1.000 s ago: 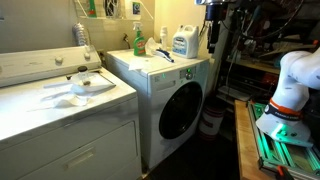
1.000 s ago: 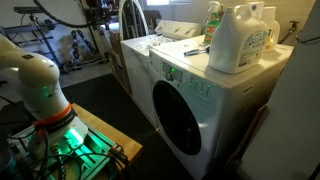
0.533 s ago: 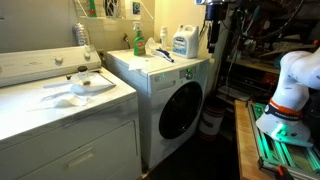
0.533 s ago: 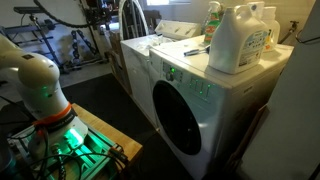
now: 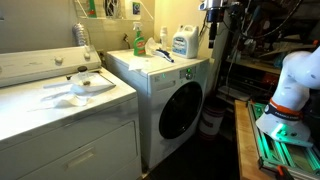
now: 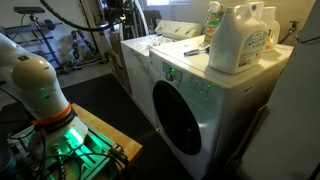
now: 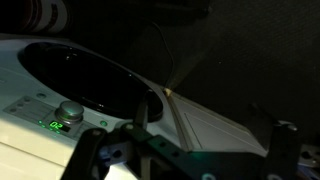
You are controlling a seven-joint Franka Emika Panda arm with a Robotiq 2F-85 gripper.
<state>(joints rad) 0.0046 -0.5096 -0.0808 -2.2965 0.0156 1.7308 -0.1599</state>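
Note:
My gripper (image 5: 212, 10) hangs high in the air beside the far corner of the white front-load washer (image 5: 172, 85), near the top edge of both exterior views (image 6: 118, 10). In the wrist view its two fingers stand wide apart with nothing between them (image 7: 183, 152), so it is open and empty. Below it the wrist view shows the washer's dark round door (image 7: 90, 80), a control knob (image 7: 68, 110) and a green indicator light. A white-and-blue detergent jug (image 5: 181, 42) (image 6: 238, 38) and a green bottle (image 5: 138, 40) stand on the washer's top.
A white top-load machine (image 5: 60, 105) with a crumpled white cloth (image 5: 88, 85) on its lid stands beside the washer. The arm's white base (image 5: 292, 85) (image 6: 35, 85) sits on a wooden stand with green lights. Shelving and cables (image 5: 260, 30) crowd the background.
The gripper and upper arm have shifted slightly near the top of the exterior views. The washer and the bottles have not moved.

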